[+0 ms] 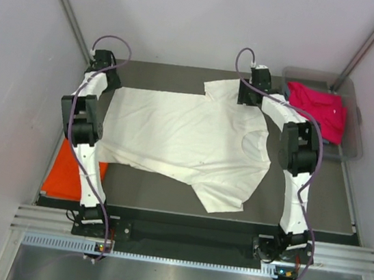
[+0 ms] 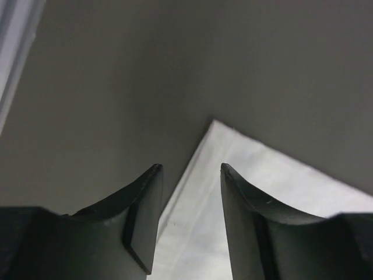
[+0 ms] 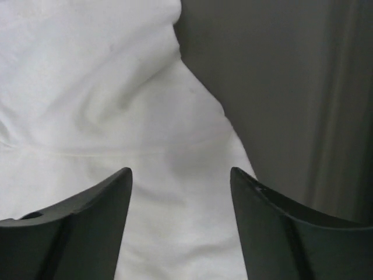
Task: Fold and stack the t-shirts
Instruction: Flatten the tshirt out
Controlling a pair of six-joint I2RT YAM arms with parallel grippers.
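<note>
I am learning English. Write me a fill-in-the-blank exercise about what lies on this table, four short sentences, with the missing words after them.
1. The t-shirt spread flat on the table is ____ in colour.
2. The magenta-pink shirt lies in a clear ____ at the far right.
3. The orange shirt lies on the robot's ____ side.
4. The left end effector and the right end effector both stand ____, gripping nothing.

Missing words: white; bin; left; open.
</note>
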